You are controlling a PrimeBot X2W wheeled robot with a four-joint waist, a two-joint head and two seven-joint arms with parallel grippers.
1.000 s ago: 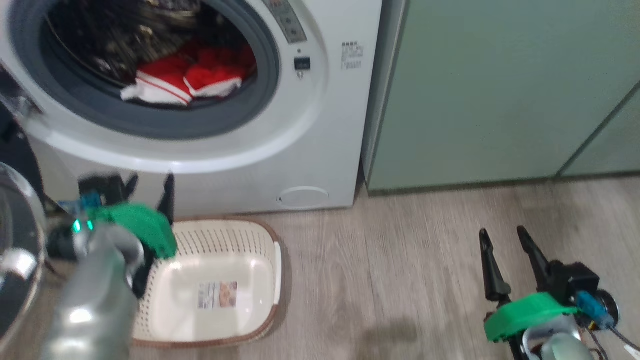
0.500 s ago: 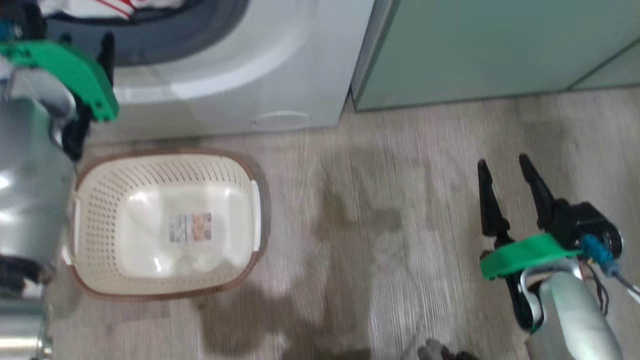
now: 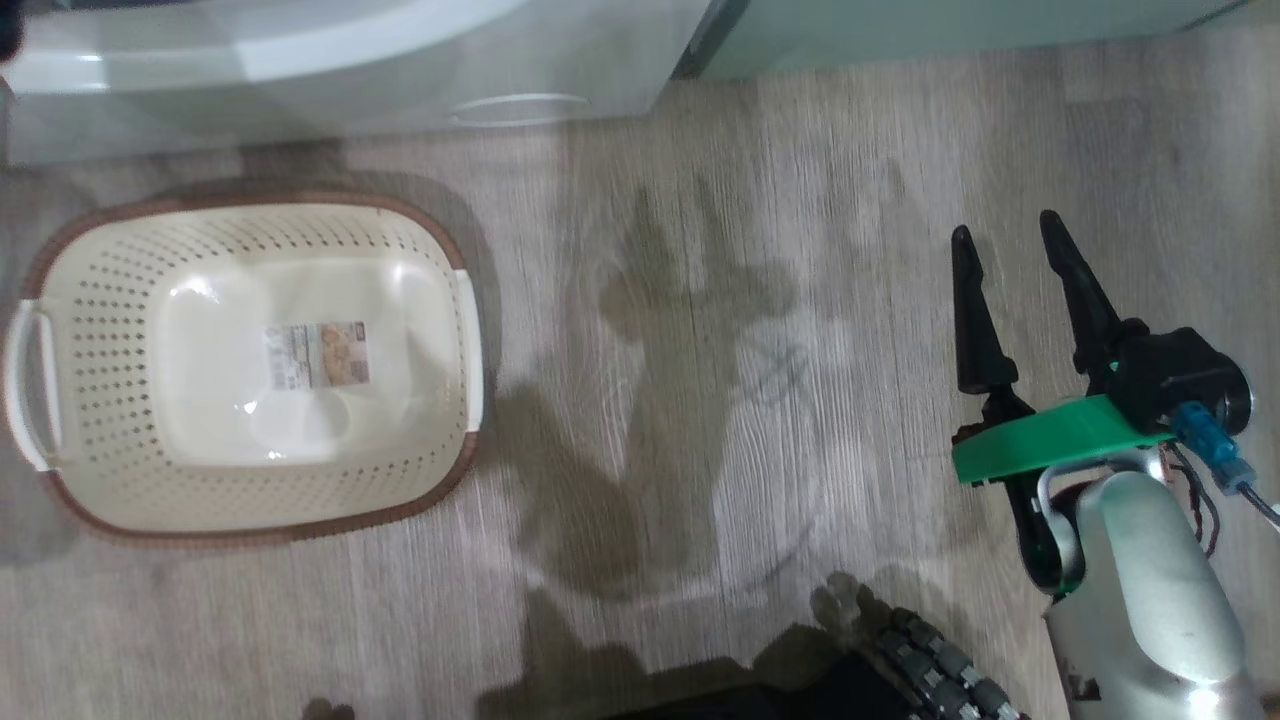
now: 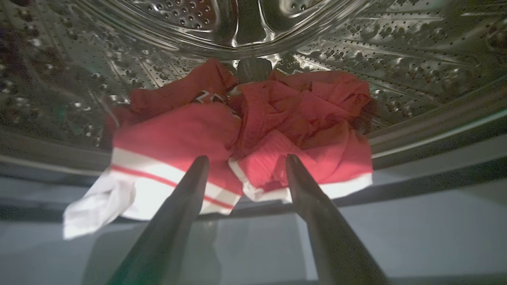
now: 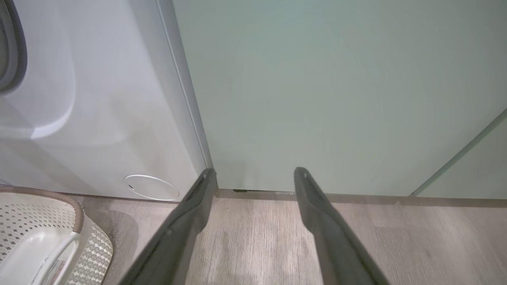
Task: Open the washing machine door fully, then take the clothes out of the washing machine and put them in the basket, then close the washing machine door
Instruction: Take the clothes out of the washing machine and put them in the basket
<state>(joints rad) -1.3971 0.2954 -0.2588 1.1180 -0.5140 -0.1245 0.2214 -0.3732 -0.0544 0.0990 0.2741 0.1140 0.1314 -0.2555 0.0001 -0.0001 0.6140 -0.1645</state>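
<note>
Clothes (image 4: 245,130), red with white stripes and trim, lie heaped at the front edge of the drum (image 4: 198,23) inside the washer (image 3: 300,60), one white hem spilling out over the lower edge of its mouth. The robot's left hand (image 4: 246,157) points into the opening with its two dark fingers (image 4: 178,213) spread wide, tips over the near side of the heap. It has hold of nothing, and whether the tips touch the fabric cannot be told.

On the wooden floor (image 3: 750,200) just in front of the washer's foot stands the basket (image 3: 100,380), cream and perforated with a brown rim, a paper label (image 3: 317,355) stuck on its bottom. The washer's small round hatch (image 3: 520,108) sits low on its front, near the corner that meets a pale green cabinet (image 5: 336,79).

The right hand (image 3: 1006,224) hangs over the floor well to the right of the basket, fingers wide apart and empty, pointing towards the cabinet's foot. Dark shadows (image 3: 690,290) fall on the boards between basket and hand. A black ridged part (image 3: 940,670) shows on the floor just beside the right arm's pale forearm (image 3: 1150,580).
</note>
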